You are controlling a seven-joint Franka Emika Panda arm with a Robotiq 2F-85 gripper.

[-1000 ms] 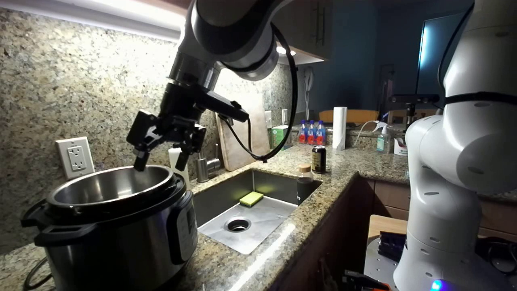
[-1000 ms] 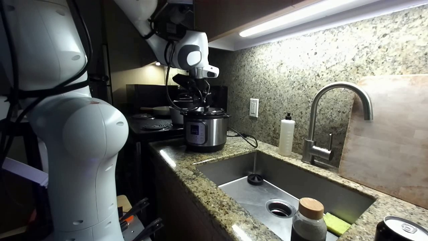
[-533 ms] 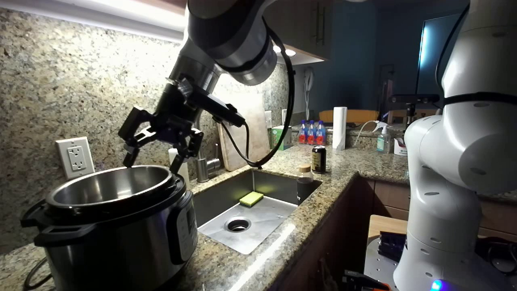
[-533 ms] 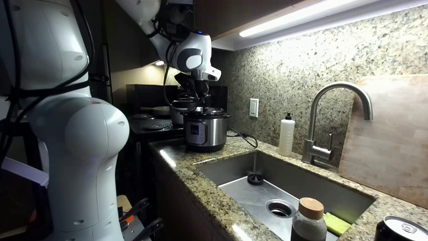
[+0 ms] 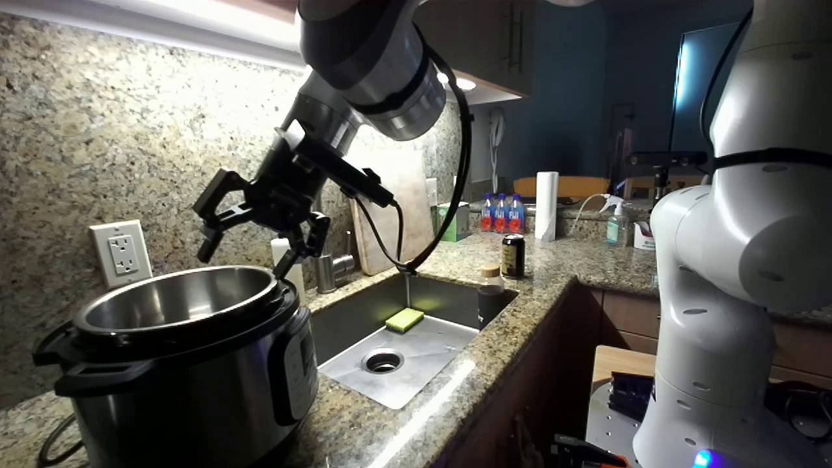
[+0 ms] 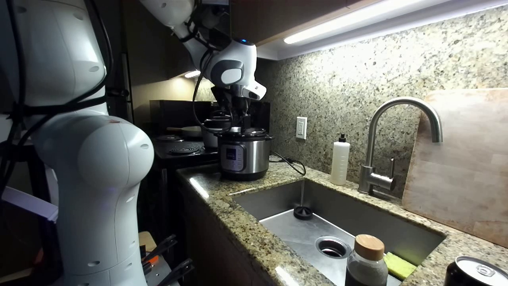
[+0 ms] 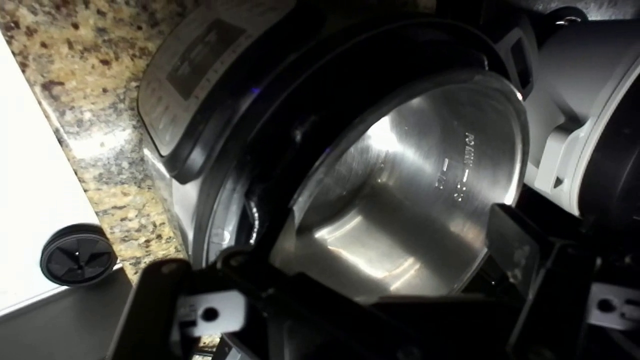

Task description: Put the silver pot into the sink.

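Observation:
The silver pot (image 5: 175,299) sits inside the black-and-steel cooker, its rim showing above the housing. The wrist view looks down into its shiny, empty inside (image 7: 435,135). In an exterior view the cooker (image 6: 245,157) stands on the counter and the pot is mostly hidden in it. My gripper (image 5: 245,260) is open and holds nothing. It is tilted over the pot's far rim, with its fingers apart; whether either touches the rim I cannot tell. The gripper also shows in the wrist view (image 7: 397,235). The sink (image 5: 426,351) lies beside the cooker and shows in both exterior views (image 6: 285,234).
A gooseneck faucet (image 6: 373,135) and a white squeeze bottle (image 6: 340,161) stand behind the sink. A yellow sponge (image 5: 404,320) and a wood-capped bottle (image 5: 491,296) are in the sink. A black can (image 5: 513,256) stands on the counter. A grey pot (image 7: 570,110) is beside the cooker.
My gripper has tilted and shifted sideways a little over the pot's rim, and its fingers are still as far apart. The pot, the cooker and the sink have not moved.

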